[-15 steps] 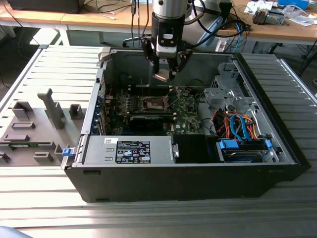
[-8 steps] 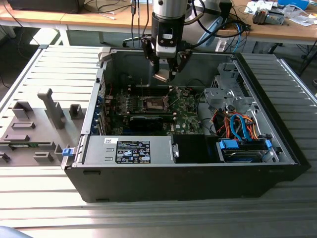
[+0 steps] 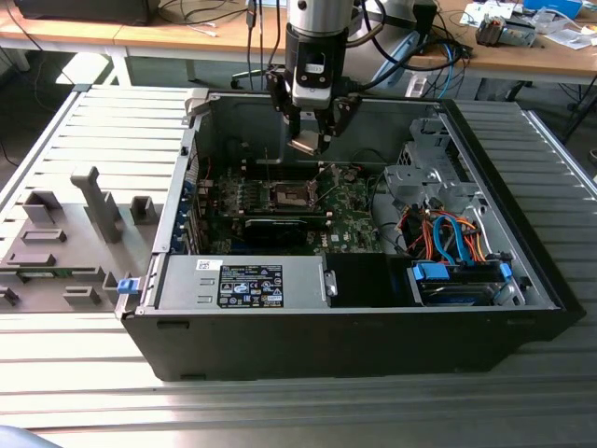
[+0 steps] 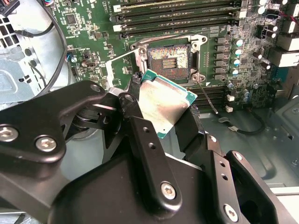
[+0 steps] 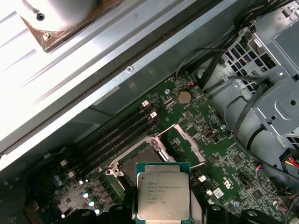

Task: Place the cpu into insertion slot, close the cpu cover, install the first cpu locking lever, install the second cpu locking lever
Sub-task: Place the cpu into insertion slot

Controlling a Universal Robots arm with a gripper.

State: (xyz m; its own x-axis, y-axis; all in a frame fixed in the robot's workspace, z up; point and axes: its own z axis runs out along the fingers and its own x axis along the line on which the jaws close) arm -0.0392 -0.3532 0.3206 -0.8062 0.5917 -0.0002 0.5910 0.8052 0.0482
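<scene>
My gripper (image 3: 306, 140) is shut on the cpu (image 3: 304, 145), a flat silver-topped square chip, and holds it by two opposite edges. It hangs above the open computer case, over the back part of the green board. In the second wrist view the cpu (image 4: 163, 105) sits tilted between the black fingers (image 4: 140, 135), just off the insertion slot (image 4: 169, 58), whose dark square is bare. The cpu cover (image 4: 114, 63) stands swung open beside the socket. A thin wire locking lever (image 4: 207, 97) sticks out from one socket corner. In the first wrist view the cpu (image 5: 162, 196) overlaps the socket (image 5: 140, 156).
Inside the case lie a long black expansion card (image 3: 280, 224), a power supply box (image 3: 242, 280) and a drive cage with blue and orange cables (image 3: 448, 245). Memory slots (image 4: 177, 14) run beside the socket. Grey fixtures (image 3: 65, 233) stand on the exterior view's left.
</scene>
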